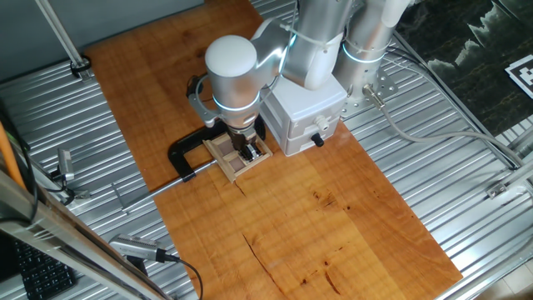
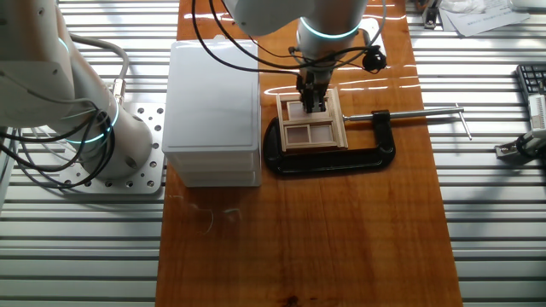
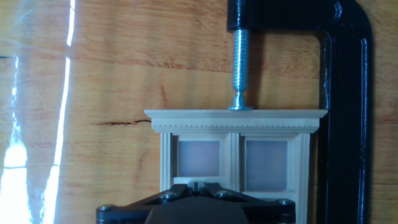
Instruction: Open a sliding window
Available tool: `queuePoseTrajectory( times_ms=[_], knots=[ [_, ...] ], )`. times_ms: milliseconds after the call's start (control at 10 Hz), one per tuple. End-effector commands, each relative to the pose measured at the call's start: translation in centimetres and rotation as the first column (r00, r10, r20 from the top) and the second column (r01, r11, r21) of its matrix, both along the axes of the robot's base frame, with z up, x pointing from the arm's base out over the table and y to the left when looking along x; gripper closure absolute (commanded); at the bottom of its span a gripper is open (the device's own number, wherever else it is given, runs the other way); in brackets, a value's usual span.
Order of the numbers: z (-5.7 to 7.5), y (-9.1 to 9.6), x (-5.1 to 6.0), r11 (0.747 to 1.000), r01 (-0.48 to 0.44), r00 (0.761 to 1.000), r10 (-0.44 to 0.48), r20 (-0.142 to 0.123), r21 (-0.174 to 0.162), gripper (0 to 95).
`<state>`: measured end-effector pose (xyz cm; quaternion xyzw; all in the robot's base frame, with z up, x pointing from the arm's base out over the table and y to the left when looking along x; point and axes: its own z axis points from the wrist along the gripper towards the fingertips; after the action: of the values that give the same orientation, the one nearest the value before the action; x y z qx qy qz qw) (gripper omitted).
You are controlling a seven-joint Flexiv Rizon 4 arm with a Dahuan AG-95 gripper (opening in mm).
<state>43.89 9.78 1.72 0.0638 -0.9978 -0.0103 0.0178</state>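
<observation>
The window [image 2: 311, 124] lies flat on the worktop [image 2: 341, 230], held by the clamp [image 2: 375, 153], box [image 2: 213, 102] at its 9 o'clock; jaws, nearly clenched, touch the sash, so push straight along the frame's rails.

You've got white box [image 2: 213, 111] tight on one side of sliding window [image 2: 311, 124], black C-clamp [image 2: 341, 158] wrapping it; bare wooden tabletop [image 2: 324, 239] beyond is free.

Two high opposing views; hand view close; all share sliding window [image 3: 235, 149].
</observation>
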Motion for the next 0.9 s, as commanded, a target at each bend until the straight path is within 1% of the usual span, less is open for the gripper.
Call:
queuePoseTrajectory(
  times_ms=[100,600,900],
  knots=[
    [0.0,0.1,0.2,1.000,-0.001,1.000,0.001,-0.002,0.000,95.0],
    [-0.2,0.3,0.8,1.000,0.000,1.000,0.000,-0.010,-0.001,95.0],
    [-0.2,0.5,1.4,1.000,0.000,1.000,0.000,-0.016,-0.001,95.0]
  ],
)
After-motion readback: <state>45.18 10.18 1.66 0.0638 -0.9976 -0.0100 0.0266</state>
